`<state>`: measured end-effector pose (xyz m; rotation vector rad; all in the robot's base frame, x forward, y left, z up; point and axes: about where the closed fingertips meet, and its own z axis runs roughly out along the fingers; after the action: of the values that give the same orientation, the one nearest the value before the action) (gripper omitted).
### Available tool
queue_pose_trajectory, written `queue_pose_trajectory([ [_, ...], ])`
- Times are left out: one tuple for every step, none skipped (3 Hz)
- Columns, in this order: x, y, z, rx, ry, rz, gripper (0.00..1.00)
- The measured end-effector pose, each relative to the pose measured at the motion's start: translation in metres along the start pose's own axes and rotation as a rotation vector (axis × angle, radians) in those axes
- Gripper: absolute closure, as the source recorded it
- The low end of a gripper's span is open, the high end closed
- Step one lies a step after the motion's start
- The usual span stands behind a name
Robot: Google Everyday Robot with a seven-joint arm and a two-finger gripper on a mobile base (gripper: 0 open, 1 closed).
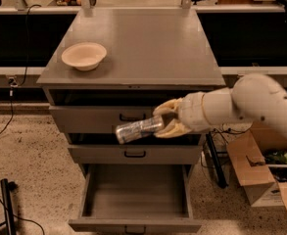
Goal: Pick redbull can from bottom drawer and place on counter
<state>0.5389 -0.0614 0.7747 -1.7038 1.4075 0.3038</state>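
Where the redbull can is: in the air in front of the cabinet, level with the gap between the top drawer and the middle drawer, above the bottom drawer and below the tabletop.
Why it lies sideways: it is taken by its right end only, so the rest sticks out leftward, the free end a little lower.
Gripper: right of centre, just before the upper drawer fronts, on a pale arm reaching in from the right.
Fingers: clenched on the can's right end, one cream finger above and one below, parted no wider than the can itself.
Why the bottom drawer stands out: pulled far forward, probably so that its inside can be reached from above.
Tabletop: the landing place, higher than the gripper; a cream bowl sits near its left edge, so the middle and right look the safer spot.
Likely need: raise the can past the front edge and turn it upright.
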Motion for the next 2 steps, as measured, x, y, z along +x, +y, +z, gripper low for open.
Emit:
queue_pose_trajectory([
  [-0.015,-0.057,-0.037,0.053,0.03,0.007,1.0],
  [-0.024,-0.111,-0.058,0.088,0.017,0.054,1.0],
])
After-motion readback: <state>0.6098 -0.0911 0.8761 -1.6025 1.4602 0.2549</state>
